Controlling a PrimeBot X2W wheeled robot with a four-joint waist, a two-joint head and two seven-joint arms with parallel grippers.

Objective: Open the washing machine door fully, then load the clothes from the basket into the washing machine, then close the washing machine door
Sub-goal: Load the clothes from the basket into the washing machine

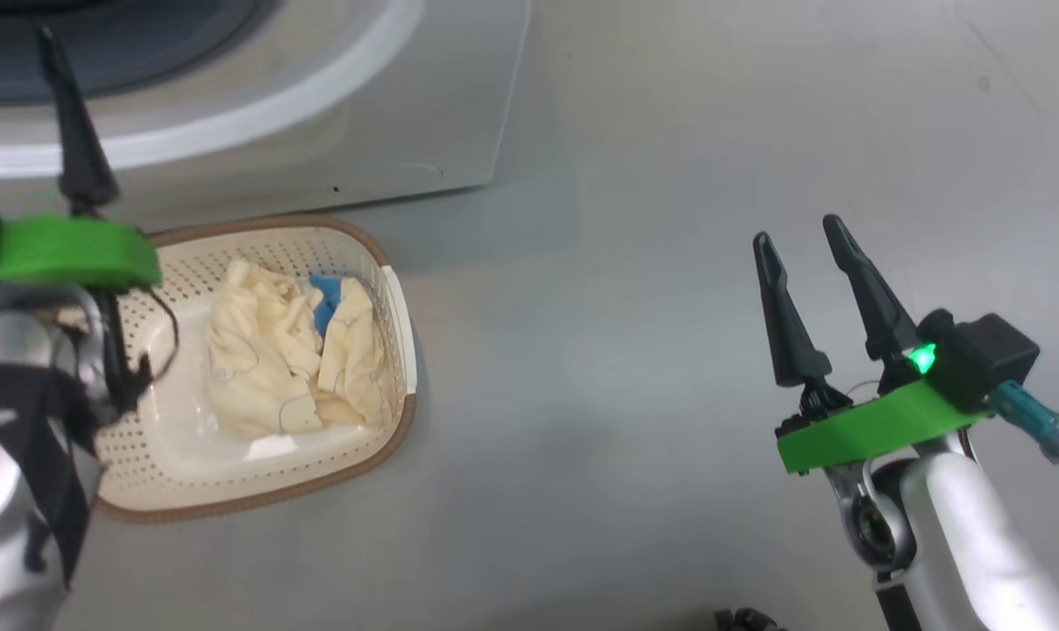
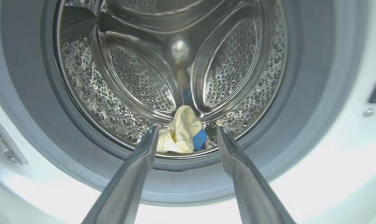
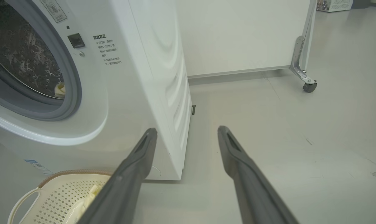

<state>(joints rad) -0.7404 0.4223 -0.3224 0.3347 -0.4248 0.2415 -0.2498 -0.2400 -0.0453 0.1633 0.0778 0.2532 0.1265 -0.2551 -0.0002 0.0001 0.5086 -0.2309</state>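
Left gripper (image 2: pixel 187 130), fingers apart, empty, faces steel dimpled drum (image 2: pixel 138 77) of white washing machine (image 3: pixel 138 77); cream-yellow blue-patched garment (image 2: pixel 179 137) lies at drum bottom. Other cream-yellow clothes (image 1: pixel 266 350) wait in perforated cream-white basket (image 1: pixel 258 504) on floor against washer front, within reach. Right gripper (image 1: pixel 798 230) spread, idle.

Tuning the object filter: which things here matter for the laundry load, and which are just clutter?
In the job: washing machine, basket, clothes in it, garment lying in the drum, left end effector and right end effector, both open.
Lying about: white wheeled panel, white box on the far floor.
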